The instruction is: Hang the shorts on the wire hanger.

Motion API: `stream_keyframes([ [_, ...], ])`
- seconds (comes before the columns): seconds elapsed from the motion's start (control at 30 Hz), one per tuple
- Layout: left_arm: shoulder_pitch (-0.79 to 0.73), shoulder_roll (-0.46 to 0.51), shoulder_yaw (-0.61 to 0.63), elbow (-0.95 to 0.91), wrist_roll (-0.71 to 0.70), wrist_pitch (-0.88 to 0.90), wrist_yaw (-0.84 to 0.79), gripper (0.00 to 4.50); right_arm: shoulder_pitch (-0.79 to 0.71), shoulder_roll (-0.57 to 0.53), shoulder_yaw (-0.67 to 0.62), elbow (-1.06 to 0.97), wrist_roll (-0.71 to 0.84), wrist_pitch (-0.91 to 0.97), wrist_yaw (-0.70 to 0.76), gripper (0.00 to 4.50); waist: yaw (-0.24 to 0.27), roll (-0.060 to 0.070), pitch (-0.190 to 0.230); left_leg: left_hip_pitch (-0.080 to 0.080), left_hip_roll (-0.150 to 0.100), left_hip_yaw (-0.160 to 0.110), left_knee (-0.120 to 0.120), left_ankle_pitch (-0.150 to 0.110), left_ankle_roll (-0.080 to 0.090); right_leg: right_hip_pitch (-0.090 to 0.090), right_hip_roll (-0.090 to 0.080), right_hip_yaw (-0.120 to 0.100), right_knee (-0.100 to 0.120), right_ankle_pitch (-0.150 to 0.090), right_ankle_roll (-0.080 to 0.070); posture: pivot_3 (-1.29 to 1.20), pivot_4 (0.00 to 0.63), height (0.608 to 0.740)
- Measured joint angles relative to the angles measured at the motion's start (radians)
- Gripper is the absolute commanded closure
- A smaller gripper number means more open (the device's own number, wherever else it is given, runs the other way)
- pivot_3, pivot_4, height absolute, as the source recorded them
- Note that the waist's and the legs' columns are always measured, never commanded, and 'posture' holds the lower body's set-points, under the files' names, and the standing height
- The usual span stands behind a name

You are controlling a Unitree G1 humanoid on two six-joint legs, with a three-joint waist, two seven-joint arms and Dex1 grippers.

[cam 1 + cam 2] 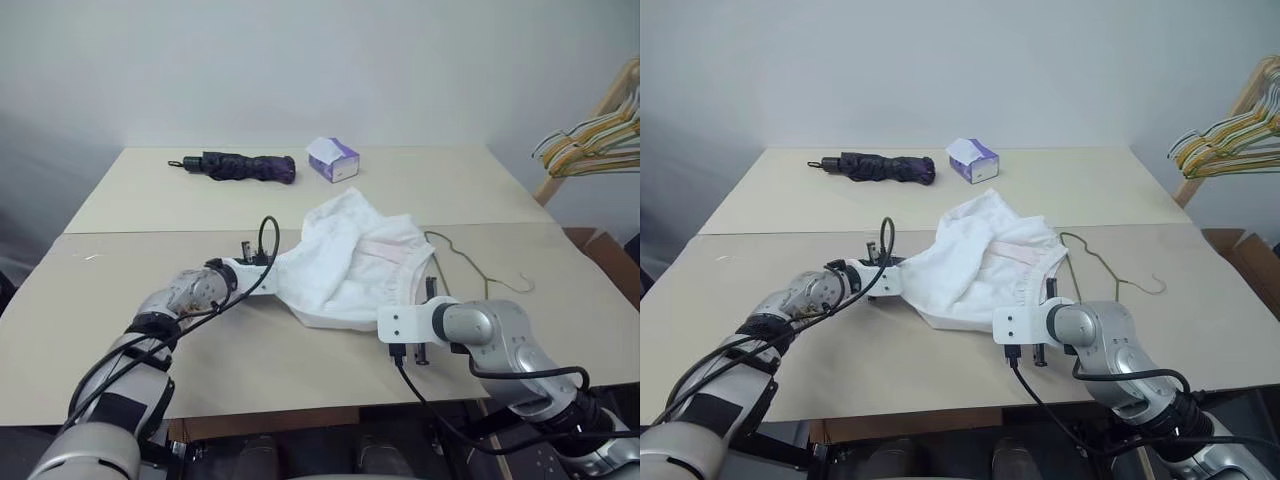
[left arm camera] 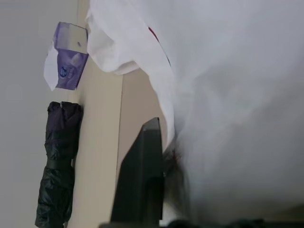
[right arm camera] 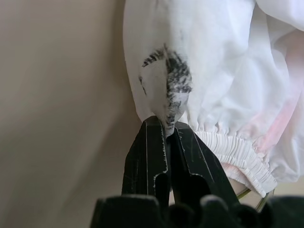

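Right pincer (image 1: 428, 292) clamped on the shorts (image 1: 350, 262) at the waistband; left pincer (image 1: 268, 277) closed on their left edge.

Right wrist view: cloth beside the elastic hem pinched between fingertips (image 3: 151, 142), wire hanger (image 3: 256, 203) just beyond.

Soft, light, floppy cloth; best gripped at waistband.

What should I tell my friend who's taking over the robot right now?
Right gripper: shut on the shorts, pinching the edge by the gathered waistband.
Left gripper: shut, at the shorts' left edge; one finger lies against the cloth, and a grip on it can't be confirmed.
The shorts lie bunched on the table, covering part of the wire hanger, whose hook pokes out to their right.
Done: cloth grabbed on the right side.
Left: lift and spread the shorts, then hang them on the hanger.
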Motion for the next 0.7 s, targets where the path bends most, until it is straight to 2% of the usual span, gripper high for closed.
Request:
stream_keyframes([
  [0.13, 0.015, 0.051, 0.000, -0.019, -0.001, -0.032, -0.036, 4.48, -0.005, 0.000, -0.013, 0.017, 0.015, -0.019, -0.003, 4.50, -0.017, 0.000, 0.000, -0.001, 0.000, 0.000, 0.000, 0.000, 0.000, -0.001, 0.000, 0.000, 0.000, 0.000, 0.000, -0.07, 0.000, 0.740],
  [0.3, 0.106, 0.201, 0.016, -0.200, -0.063, -0.065, -0.176, 4.48, -0.041, -0.009, -0.041, 0.065, 0.044, -0.066, -0.010, 4.50, -0.037, 0.000, 0.000, -0.003, 0.001, 0.000, 0.000, 0.000, 0.000, -0.003, 0.000, 0.000, 0.001, 0.002, -0.004, -0.06, 0.000, 0.740],
  [0.5, 0.379, 0.449, 0.098, -0.651, -0.271, 0.046, -0.455, 4.48, -0.056, -0.038, -0.101, 0.072, 0.197, -0.215, 0.025, 4.50, -0.043, 0.001, 0.001, -0.004, 0.002, 0.000, 0.000, 0.002, 0.004, -0.005, 0.000, 0.000, 0.002, 0.003, -0.006, -0.04, 0.000, 0.740],
  [0.6, 0.566, 0.583, 0.171, -0.904, -0.375, 0.163, -0.574, 4.48, -0.037, -0.090, -0.111, 0.068, 0.297, -0.345, 0.073, 4.50, -0.037, 0.002, 0.001, -0.004, 0.003, 0.000, 0.000, 0.002, 0.003, -0.004, -0.001, 0.000, 0.002, 0.002, -0.006, -0.04, 0.003, 0.740],
  [0.7, 0.716, 0.673, 0.249, -1.062, -0.444, 0.244, -0.639, 4.48, -0.004, -0.141, -0.131, 0.054, 0.396, -0.439, 0.129, 4.50, -0.032, 0.002, 0.002, 0.000, 0.004, 0.000, 0.000, 0.001, 0.003, 0.000, -0.002, -0.002, 0.001, -0.002, -0.005, -0.04, 0.003, 0.740],
])
